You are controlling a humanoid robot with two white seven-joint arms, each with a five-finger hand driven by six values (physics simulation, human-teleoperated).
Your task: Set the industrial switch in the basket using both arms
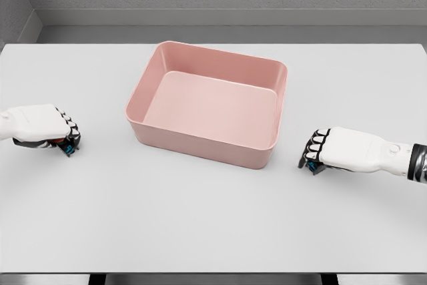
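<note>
A pink rectangular basket (263, 155) stands in the middle of the white table, turned slightly, and nothing shows inside it. Only a red bit of the industrial switch appears in the head view. My left hand (69, 139) rests on the table to the left of the basket, a hand's width away, its fingers curled under with the switch partly visible in them. On the other side, my right hand (312, 156) lies near the basket's front right corner, fingers curled the same way and not touching the basket.
The white table (200, 225) reaches to a grey wall at the back, with its front edge at the bottom of the picture. Only the basket, the switch and both hands are on it.
</note>
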